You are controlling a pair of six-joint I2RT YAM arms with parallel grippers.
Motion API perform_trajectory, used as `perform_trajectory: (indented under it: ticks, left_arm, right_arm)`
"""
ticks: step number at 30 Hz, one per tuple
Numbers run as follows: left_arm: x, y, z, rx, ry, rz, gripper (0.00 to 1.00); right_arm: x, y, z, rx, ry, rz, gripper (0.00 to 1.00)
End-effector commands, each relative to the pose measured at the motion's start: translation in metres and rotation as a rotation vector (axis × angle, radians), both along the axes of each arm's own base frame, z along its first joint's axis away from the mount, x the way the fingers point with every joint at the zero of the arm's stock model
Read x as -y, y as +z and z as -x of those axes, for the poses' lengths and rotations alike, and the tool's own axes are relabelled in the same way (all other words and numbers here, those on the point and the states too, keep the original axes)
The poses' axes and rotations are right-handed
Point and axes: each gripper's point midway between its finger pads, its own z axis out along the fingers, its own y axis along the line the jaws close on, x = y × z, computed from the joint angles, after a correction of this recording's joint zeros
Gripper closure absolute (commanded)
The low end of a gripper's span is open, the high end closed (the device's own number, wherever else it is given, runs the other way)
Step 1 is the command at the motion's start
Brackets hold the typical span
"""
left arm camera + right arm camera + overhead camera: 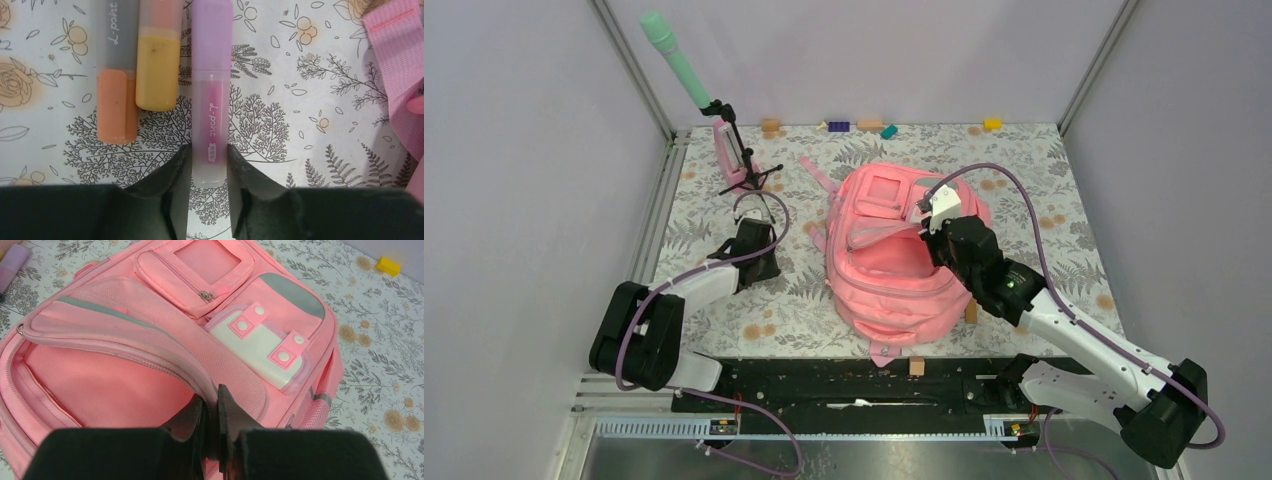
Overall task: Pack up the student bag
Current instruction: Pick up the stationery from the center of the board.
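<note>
Right gripper fills the bottom of its wrist view, fingers pinched together on the zip-edge flap of the student bag, holding it up so the main compartment gapes. Bag lies front-up at centre of the top view, on the floral table. It's soft, floppy fabric w/ no stiffness: prob. light but saggy, so the flap rim looks the sensible hold; let go & the mouth likely sags shut. Left gripper, bottom centre of its view, has fingers closed against both sides of a pink highlighter. Its barrel is smooth rigid plastic: light, may slip or roll. Orange highlighter & yellow highlighter lie just beside it, upper left.
</note>
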Motion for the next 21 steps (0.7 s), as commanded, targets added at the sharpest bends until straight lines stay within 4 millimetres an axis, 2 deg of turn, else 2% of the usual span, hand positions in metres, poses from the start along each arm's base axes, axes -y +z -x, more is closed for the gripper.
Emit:
perform_trajectory:
  ticks: [1, 5, 9, 13, 18, 21]
  left_arm:
    - [0.005, 0.006, -0.008, 0.013, -0.018, 0.021, 0.80]
    - [0.008, 0.009, -0.003, 0.029, -0.028, 0.048, 0.90]
    - [0.018, 0.026, 0.005, 0.070, -0.060, 0.116, 0.92]
    - [0.037, 0.043, 0.028, 0.120, -0.144, 0.167, 0.94]
    - [0.051, 0.079, 0.053, 0.238, -0.264, 0.201, 0.96]
    - [0.073, 0.098, 0.069, 0.284, -0.354, 0.288, 0.97]
  right_arm:
    - [0.004, 0.052, -0.010, 0.139, -0.052, -0.137, 1.00]
    - [0.004, 0.053, -0.010, 0.144, -0.052, -0.142, 1.00]
    - [0.003, 0.054, -0.009, 0.145, -0.046, -0.146, 1.00]
    - [0.004, 0.055, -0.009, 0.150, -0.046, -0.148, 1.00]
    - [0.003, 0.054, -0.010, 0.150, -0.044, -0.147, 1.00]
    - [0.002, 0.055, -0.010, 0.152, -0.042, -0.148, 1.00]
